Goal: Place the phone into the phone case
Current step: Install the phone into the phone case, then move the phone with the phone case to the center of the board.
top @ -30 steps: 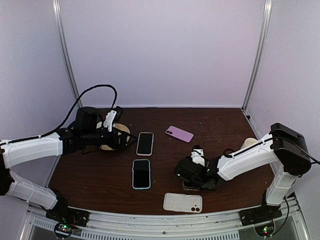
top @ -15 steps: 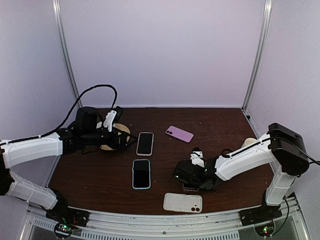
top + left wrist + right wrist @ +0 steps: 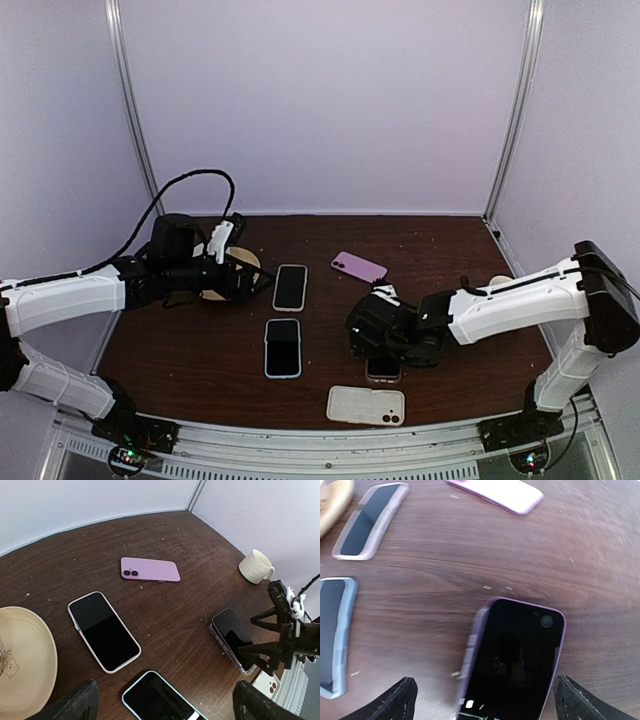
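Observation:
A black-screened phone [image 3: 517, 660] sits in a clear purple-tinted case and lies flat on the brown table [image 3: 450, 250]. It also shows in the top view [image 3: 383, 369] and the left wrist view [image 3: 231, 637]. My right gripper [image 3: 487, 702] is open, its jaws spread wide to either side of this phone and above it, holding nothing. In the top view the right gripper [image 3: 372, 340] hovers just behind the phone. My left gripper [image 3: 245, 278] is open and empty, above the table's left side by a beige plate [image 3: 238, 262].
A pink phone [image 3: 358, 267] lies face down at the back. A white-cased phone [image 3: 290, 287] and a blue-cased phone [image 3: 283, 347] lie screen up at centre left. A white case [image 3: 366, 405], back up, lies at the front edge. A cream mug [image 3: 497, 288] stands at right.
My right gripper has lifted and opened wider, just above the cased phone, which stays on the table. The left arm has not moved.

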Available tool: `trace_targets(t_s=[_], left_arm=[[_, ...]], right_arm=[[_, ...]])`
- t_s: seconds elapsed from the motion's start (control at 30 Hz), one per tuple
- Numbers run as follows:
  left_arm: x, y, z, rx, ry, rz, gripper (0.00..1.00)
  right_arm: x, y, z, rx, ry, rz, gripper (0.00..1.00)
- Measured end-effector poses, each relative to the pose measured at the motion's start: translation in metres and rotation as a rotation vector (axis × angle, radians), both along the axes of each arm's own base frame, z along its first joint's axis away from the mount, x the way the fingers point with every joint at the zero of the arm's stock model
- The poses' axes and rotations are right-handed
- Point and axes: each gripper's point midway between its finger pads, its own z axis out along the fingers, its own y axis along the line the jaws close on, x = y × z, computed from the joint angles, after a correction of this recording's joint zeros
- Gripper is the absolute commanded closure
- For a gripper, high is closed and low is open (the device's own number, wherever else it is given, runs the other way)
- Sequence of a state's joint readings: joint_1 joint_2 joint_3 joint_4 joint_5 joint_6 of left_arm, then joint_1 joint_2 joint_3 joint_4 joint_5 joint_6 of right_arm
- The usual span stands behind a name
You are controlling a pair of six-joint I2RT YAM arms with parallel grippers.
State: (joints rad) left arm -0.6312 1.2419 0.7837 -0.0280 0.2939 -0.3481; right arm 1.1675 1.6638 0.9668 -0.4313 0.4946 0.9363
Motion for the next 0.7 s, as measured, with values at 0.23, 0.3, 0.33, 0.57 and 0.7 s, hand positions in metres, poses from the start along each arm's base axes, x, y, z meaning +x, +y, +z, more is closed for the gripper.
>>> trace_targets(t_s=[0.23,0.3,0.33,0.57,0.7], left_arm=[[0.000,0.000,0.000,0.000,0.000,-0.001,0.02],[0.000,0.000,0.000,0.001,0.000,-0.001,0.03],[0.000,0.000,0.000,0.001,0.000,-0.001,0.02],[0.000,0.000,0.000,0.002,0.001,-0.001,0.02],[0.000,0.000,-0.001,0.003,0.002,-0.001,0.02]], right_arm=[[-0.011,-0.014,0.021,0.033,0.169,0.091,0.35],[-0.012,-0.026,0.013,0.028,0.232,0.069,0.48],[-0.012,-0.031,0.008,0.027,0.255,0.061,0.53],[-0.036,-0.051,-0.031,0.039,0.406,0.045,0.67],[-0.038,-0.044,-0.036,0.072,0.421,0.062,0.82]])
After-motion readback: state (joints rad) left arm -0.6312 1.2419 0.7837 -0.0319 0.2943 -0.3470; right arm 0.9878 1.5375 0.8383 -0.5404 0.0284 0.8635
